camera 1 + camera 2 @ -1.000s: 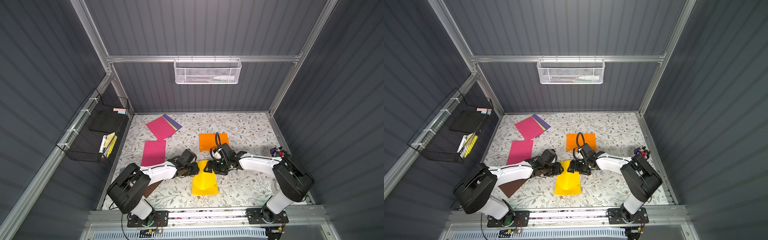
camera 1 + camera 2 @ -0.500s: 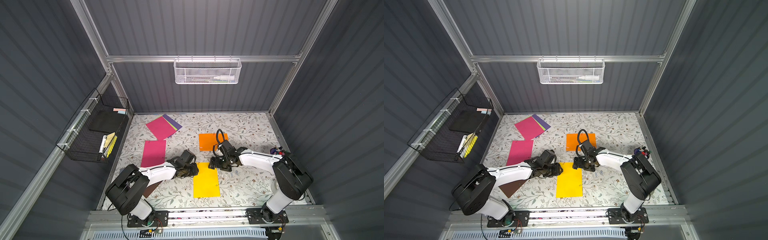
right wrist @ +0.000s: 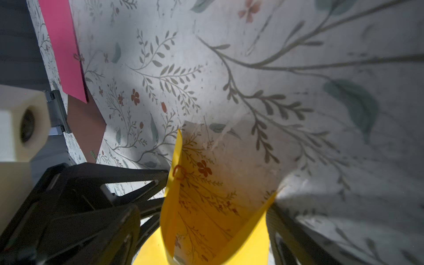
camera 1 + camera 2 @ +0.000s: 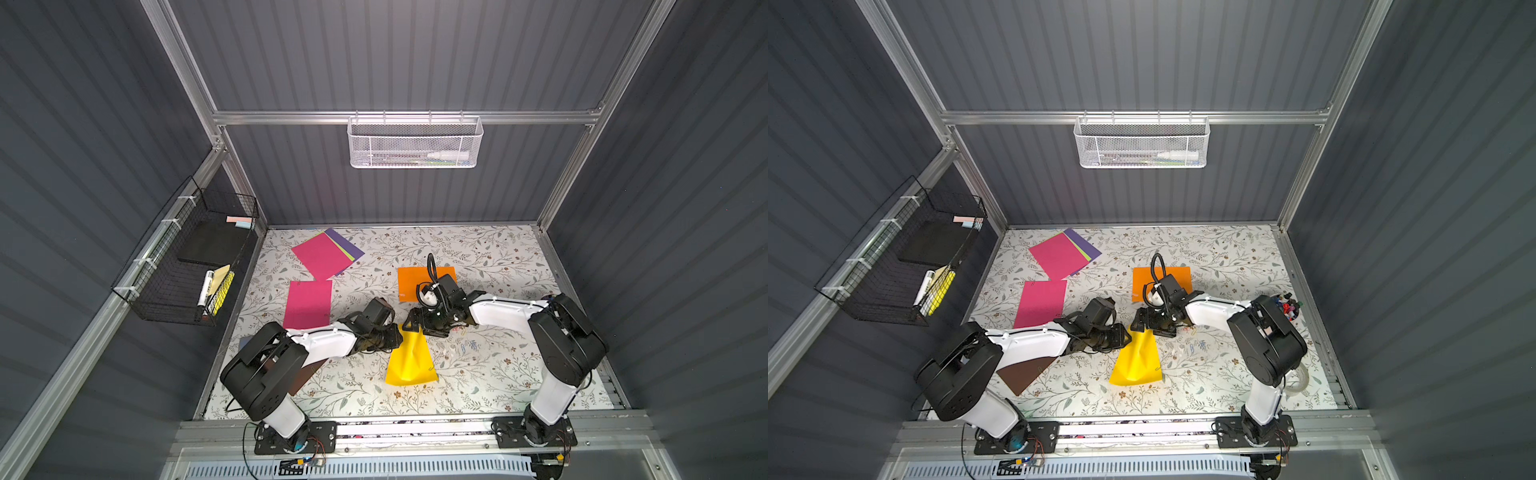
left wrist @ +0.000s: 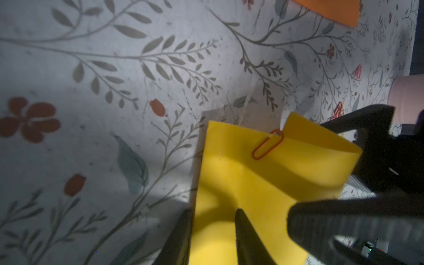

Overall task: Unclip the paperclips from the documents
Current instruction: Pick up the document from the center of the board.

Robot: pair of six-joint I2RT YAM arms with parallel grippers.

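- Change: 0.5 s earlier the yellow sheet (image 4: 411, 361) lay flat. Now its far end is lifted and curled into a trough between the 2 grippers, while its near end rests on the table.
- Orange paperclip (image 5: 267, 144): sits over the raised far edge of the yellow sheet, in both wrist views. It is not yet off.
- Left gripper (image 5: 213, 229): at the yellow sheet's side edge, on the left arm's side. Its jaws stand partly apart and are narrowing, with that edge between them. No clamp on the paper is visible.
- Right gripper (image 4: 419, 328): at the yellow sheet's far end. Its jaws are spread wide, and the curled paper stands between them. Whether they press it cannot be told.
- Loose paperclips (image 5: 337, 112): on the table just beside the yellow sheet, on the right arm's side.
- Orange sheet (image 4: 409, 282): flat, just beyond the yellow sheet's far end.
- Meaning (judgement): the lifted edge exposes 1 clip for pulling. The sheet probably needs a firm hold first, or it may slide with the clip.
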